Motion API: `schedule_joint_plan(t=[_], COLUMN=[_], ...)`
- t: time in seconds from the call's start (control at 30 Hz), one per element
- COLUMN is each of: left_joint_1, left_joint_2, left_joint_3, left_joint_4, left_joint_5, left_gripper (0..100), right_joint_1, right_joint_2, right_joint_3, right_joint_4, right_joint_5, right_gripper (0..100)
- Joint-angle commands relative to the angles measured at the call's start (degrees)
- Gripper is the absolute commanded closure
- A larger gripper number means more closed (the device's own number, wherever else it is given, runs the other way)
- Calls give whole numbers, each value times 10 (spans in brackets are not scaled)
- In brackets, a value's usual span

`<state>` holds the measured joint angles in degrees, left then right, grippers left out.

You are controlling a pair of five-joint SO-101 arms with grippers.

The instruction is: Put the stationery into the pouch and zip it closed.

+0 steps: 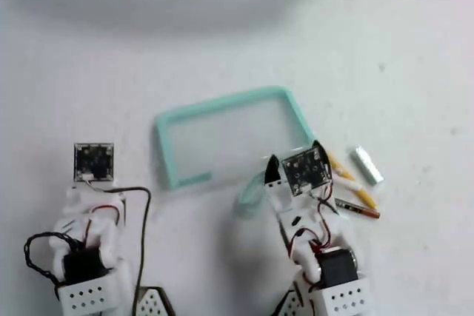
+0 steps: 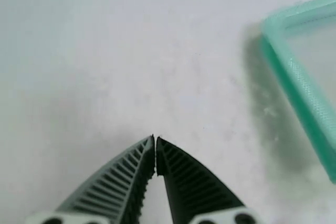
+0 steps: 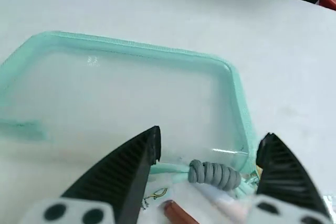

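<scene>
Pouch [image 1: 222,135], clear with a teal trim, lies flat in the middle of the desk [image 1: 111,57], its near right corner under my right pincer [image 3: 209,148]. That pincer hangs released, jaws spread wide either side of a grey ribbed piece [image 3: 212,174] at the pouch's rim; whether it is a zip pull or a pen's grip I cannot tell. A brown pen [image 3: 176,211] lies just in front of it. My left pincer [image 2: 156,153] is clenched on nothing, tips touching, over bare desk near the pouch's left corner but apart from it. Loose stationery [image 1: 363,197], a silver piece [image 1: 366,164] among it, lies on the desk just right of my right arm, outside the pouch.

The danger, as I judge it, is that nothing pins the pouch. A push from the right pincer could slide it instead of feeding anything in. Jaws this close to the trim could also bite the rim together with the grey piece, lifting the whole pouch or folding its mouth shut. A long pen might catch on the rim and skid away.
</scene>
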<state>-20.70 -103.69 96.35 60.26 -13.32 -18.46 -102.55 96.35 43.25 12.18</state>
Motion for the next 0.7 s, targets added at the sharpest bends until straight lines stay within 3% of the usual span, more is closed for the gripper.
schedule_joint_plan(t=[0.0,0.2,0.33,0.47,0.67], left_joint_1=[-8,7,55,58,58], left_joint_2=[-8,-8,-8,-8,-8], left_joint_3=[-7,-7,-4,-4,-4], left_joint_4=[-14,-25,7,41,48], left_joint_5=[-7,-9,-47,-22,-62], left_gripper=[973,959,813,657,653], right_joint_1=[9,7,6,0,-37], right_joint_2=[7,7,7,7,7], right_joint_3=[5,5,5,5,5], right_joint_4=[-9,2,3,18,40], right_joint_5=[61,93,94,130,160], right_gripper=[701,701,701,701,701])
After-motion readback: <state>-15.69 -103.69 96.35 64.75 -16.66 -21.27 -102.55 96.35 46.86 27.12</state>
